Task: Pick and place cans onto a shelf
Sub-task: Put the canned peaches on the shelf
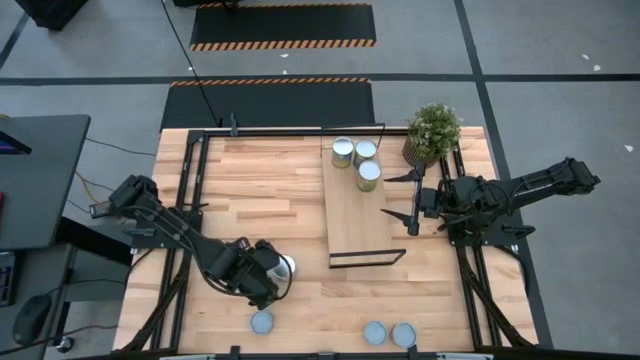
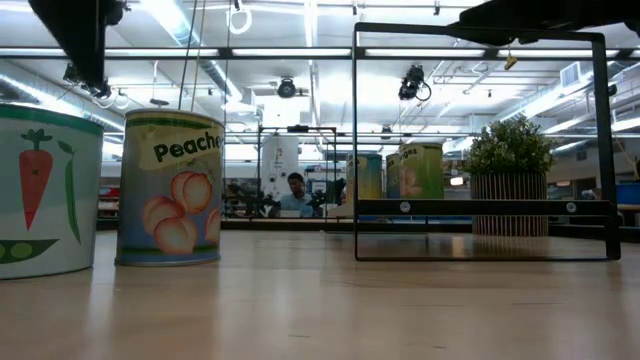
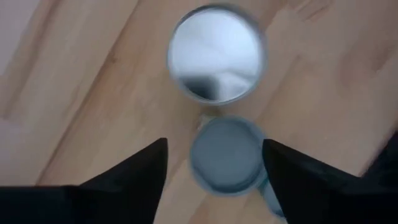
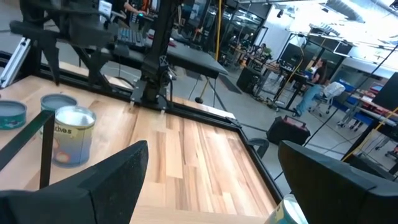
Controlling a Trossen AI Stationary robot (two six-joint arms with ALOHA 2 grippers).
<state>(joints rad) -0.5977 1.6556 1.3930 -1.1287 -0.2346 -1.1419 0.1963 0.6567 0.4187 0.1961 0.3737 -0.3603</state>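
My left gripper (image 1: 268, 282) is open, pointing down above two cans that stand upright on the tabletop near the front left: a silver-topped can (image 1: 284, 266) and a bluish-grey-topped can (image 1: 262, 321). In the left wrist view the gripper's fingers (image 3: 214, 142) stand either side of the bluish-grey can (image 3: 227, 155), with the silver can (image 3: 214, 53) beyond. Three cans (image 1: 358, 160) stand on the far end of the shelf (image 1: 355, 215). My right gripper (image 1: 400, 196) is open and empty at the shelf's right edge.
A potted plant (image 1: 432, 130) stands at the far right, beside the shelf. Two more cans (image 1: 389, 333) stand at the near edge. The shelf's black wire frame (image 2: 480, 145) rises above the board. Black rails (image 1: 190, 170) run along the table's sides.
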